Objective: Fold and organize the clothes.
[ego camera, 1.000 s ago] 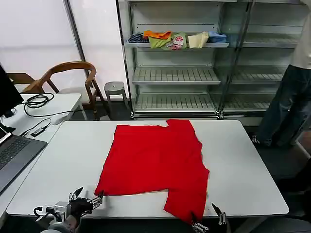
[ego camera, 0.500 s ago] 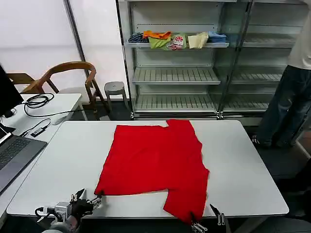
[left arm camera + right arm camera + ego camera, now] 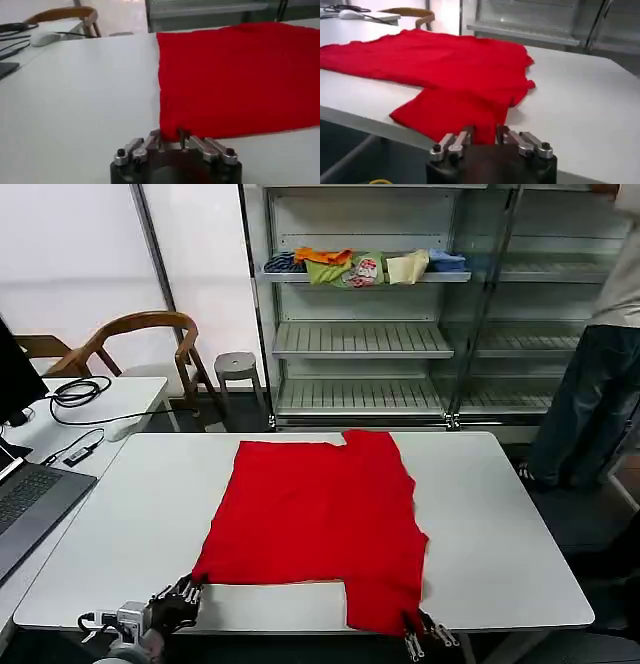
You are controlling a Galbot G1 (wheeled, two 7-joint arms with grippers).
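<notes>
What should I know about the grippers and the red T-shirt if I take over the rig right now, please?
Left gripper: shut on the T-shirt at its near left corner, a little in from the table front edge.
Right gripper: shut on the near sleeve hem, where the sleeve overhangs the front edge.
T-shirt: spread flat, plain side up, mid-table.
Done: both near corners pinched.
Left: every fold, then putting it away; no fold shows yet. I would lift both corners together and carry them toward the far edge.

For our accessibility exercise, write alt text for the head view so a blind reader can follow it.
A red T-shirt lies spread flat on a white table. The left gripper pinches its near left corner and the right gripper its near sleeve at the table's front edge; folded garments sit on a shelf behind.
</notes>
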